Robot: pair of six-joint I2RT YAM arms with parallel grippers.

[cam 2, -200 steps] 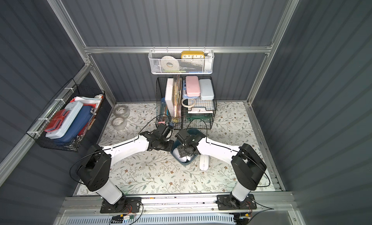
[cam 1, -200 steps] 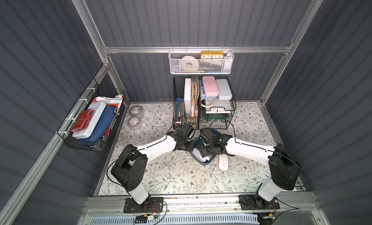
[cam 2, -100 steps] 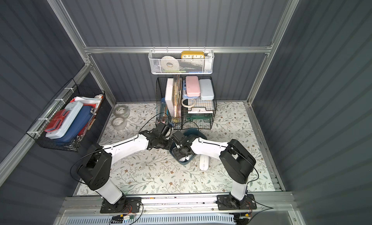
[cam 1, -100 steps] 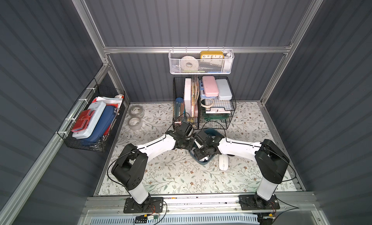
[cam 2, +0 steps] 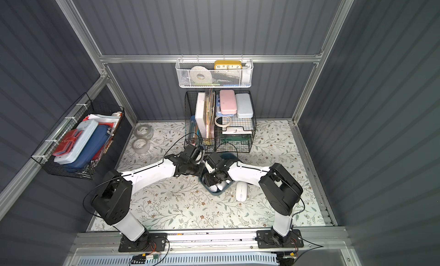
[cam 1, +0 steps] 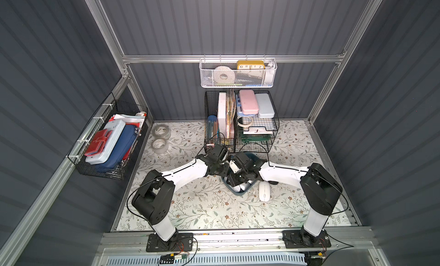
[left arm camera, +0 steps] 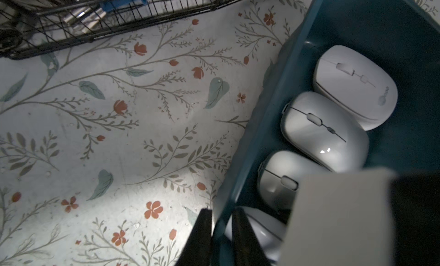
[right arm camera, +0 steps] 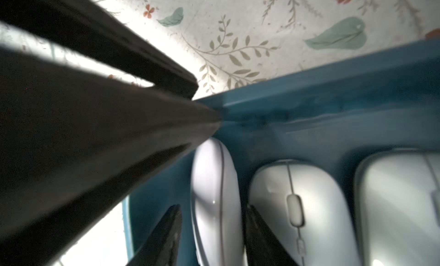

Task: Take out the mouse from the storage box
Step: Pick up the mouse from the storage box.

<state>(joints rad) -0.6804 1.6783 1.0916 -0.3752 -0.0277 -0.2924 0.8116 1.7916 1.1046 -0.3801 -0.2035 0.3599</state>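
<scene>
White glossy mouse (right arm camera: pixel 214 176) endmost in teal storage box (right arm camera: pixel 309 91); right claw (right arm camera: pixel 212 207) astride, ajar; left claw (left arm camera: pixel 221 211) pinches box wall.

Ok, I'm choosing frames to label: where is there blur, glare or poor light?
Right wrist view: the left gripper looms dark and out of focus, and the tabletop beside it blows out white. Left wrist view: dim corners, a glare spot on one mouse, a blurred white block in front. Both top views: sharp throughout.
</scene>
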